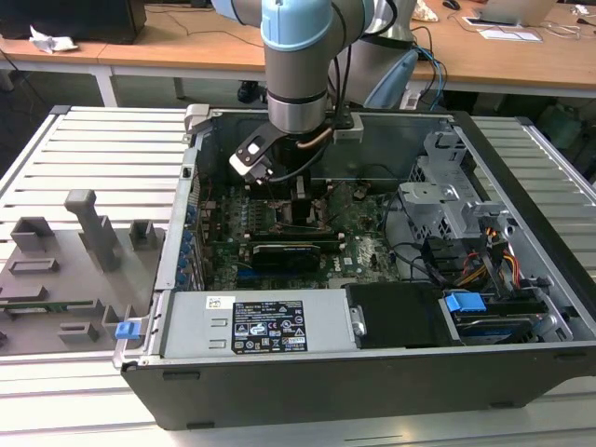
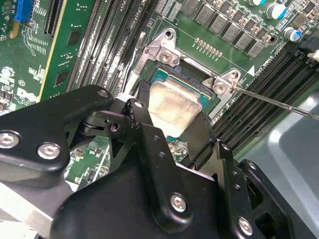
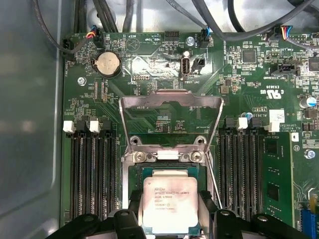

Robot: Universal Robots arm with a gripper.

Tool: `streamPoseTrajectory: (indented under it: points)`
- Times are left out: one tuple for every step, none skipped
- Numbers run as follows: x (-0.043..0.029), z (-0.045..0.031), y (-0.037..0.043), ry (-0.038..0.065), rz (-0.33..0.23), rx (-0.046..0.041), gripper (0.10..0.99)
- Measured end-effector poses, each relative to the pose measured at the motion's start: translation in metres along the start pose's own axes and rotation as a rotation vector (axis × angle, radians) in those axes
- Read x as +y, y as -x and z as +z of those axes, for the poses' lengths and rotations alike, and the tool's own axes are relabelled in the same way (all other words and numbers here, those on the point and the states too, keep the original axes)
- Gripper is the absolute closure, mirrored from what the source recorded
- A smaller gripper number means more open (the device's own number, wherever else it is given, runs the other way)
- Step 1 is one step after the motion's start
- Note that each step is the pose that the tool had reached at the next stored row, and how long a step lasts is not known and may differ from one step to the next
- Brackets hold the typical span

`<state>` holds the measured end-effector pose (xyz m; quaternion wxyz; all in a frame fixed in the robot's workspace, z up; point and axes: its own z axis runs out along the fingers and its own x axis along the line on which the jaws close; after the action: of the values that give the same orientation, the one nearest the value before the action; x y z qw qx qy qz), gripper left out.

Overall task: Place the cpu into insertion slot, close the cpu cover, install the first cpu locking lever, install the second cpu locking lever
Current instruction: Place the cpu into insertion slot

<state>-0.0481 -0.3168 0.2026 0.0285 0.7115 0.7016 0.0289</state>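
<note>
I see small flat square silver-grey cpu lying level, metal top up, edges parallel to dark metal-rimmed insertion slot, seated inside it. Thin silvery frame cpu cover tilted up, open. Black gripper straddles cpu; clamped or loose, can't tell. One cpu edge cut off.

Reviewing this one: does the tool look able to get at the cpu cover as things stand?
Probably yes. The cpu cover stands swung open right behind the cpu, over which the tool sits low. No cable or part appears to lie between them.
</note>
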Motion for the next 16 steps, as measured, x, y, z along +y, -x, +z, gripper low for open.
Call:
streamPoseTrajectory:
  points:
    - [0.0,0.0,0.0,0.0,0.0,-0.0002,0.557]
    - [0.0,0.0001,-0.0001,0.0,0.0,0.0,0.557]
    - [0.0,0.0001,0.0,0.0,0.0,0.0,0.557]
    - [0.0,0.0001,-0.0001,0.0,0.0,0.0001,0.557]
    - [0.0,0.0001,-0.0001,0.0,0.0,0.0,0.557]
    - [0.0,0.0001,-0.0001,0.0,0.0,0.0,0.557]
    - [0.0,0.0001,-0.0001,0.0,0.0,-0.0001,0.545]
    - [0.0,0.0001,-0.0001,0.0,0.0,0.0,0.545]
    - [0.0,0.0001,-0.0001,0.0,0.0,-0.0001,0.478]
    - [0.0,0.0001,-0.0001,0.0,0.0,-0.0001,0.478]
    - [0.0,0.0001,-0.0001,0.0,0.0,-0.0001,0.478]
    - [0.0,0.0001,-0.0001,0.0,0.0,-0.0001,0.478]
    - [0.0,0.0001,-0.0001,0.0,0.0,-0.0001,0.478]
    - [0.0,0.0001,-0.0001,0.0,0.0,0.0,0.478]
    - [0.0001,-0.0004,-0.0001,0.0,0.0,-0.0002,0.478]
    - [0.0002,-0.002,-0.0001,0.0,0.0,-0.0001,0.478]
